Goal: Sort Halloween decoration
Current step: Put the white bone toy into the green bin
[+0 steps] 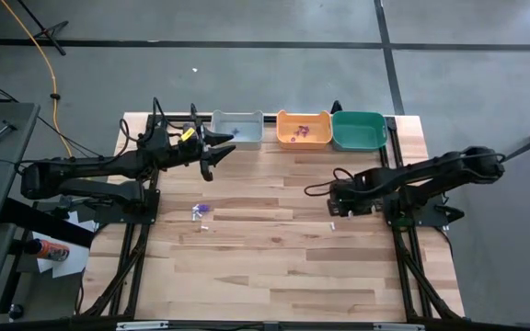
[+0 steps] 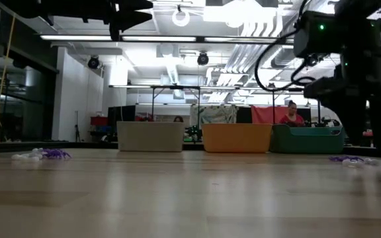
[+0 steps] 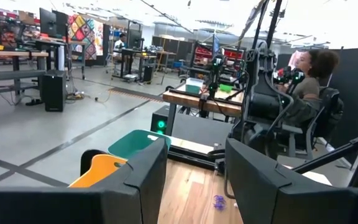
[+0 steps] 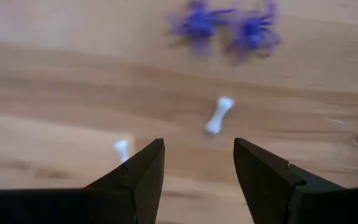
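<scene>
Right pincer (image 4: 197, 165) is held open and empty, low over a small white plastic bone (image 4: 219, 115) on the wooden counter (image 1: 283, 267). Left pincer (image 1: 212, 152) is parked open, empty, beside the grey plastic bin (image 1: 237, 127). The bone is tiny, so it could be flicked away if the fingers close off-centre.

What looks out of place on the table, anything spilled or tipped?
Nothing spilled or tipped. The grey, orange and teal plastic bins stand upright in a row. Loose purple spider trinkets and small white bones lie unsorted on the wooden table.
</scene>
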You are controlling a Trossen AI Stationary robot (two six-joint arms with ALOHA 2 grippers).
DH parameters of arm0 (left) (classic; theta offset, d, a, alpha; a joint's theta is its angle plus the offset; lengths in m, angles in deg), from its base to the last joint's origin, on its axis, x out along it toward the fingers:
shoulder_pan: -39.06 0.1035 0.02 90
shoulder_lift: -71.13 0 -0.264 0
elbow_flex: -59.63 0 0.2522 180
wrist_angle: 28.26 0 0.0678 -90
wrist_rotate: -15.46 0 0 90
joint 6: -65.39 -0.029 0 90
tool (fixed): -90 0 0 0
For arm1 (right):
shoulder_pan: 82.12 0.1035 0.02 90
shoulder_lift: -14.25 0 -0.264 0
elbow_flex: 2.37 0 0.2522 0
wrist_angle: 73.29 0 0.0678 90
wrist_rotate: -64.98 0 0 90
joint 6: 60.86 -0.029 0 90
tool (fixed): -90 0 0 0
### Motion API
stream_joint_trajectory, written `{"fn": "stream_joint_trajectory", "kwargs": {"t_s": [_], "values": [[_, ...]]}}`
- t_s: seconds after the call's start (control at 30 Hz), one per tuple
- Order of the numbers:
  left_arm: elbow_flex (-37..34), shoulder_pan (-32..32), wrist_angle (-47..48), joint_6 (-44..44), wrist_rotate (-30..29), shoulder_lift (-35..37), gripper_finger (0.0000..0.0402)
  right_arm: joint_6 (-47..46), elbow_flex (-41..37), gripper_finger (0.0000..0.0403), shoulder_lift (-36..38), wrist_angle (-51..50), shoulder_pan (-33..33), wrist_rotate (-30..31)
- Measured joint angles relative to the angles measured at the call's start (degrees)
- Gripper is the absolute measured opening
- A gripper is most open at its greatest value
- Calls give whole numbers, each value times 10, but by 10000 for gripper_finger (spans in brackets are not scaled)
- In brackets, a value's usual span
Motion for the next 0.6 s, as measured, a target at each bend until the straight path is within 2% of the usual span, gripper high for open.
{"fn": "stream_joint_trajectory", "kwargs": {"t_s": [0.23,0.6], "values": [[0,0,0,0,0,0,154,-43,-29,188,0,21,0,31],[0,0,0,5,0,0,154,-72,-74,188,1,61,0,26]]}}
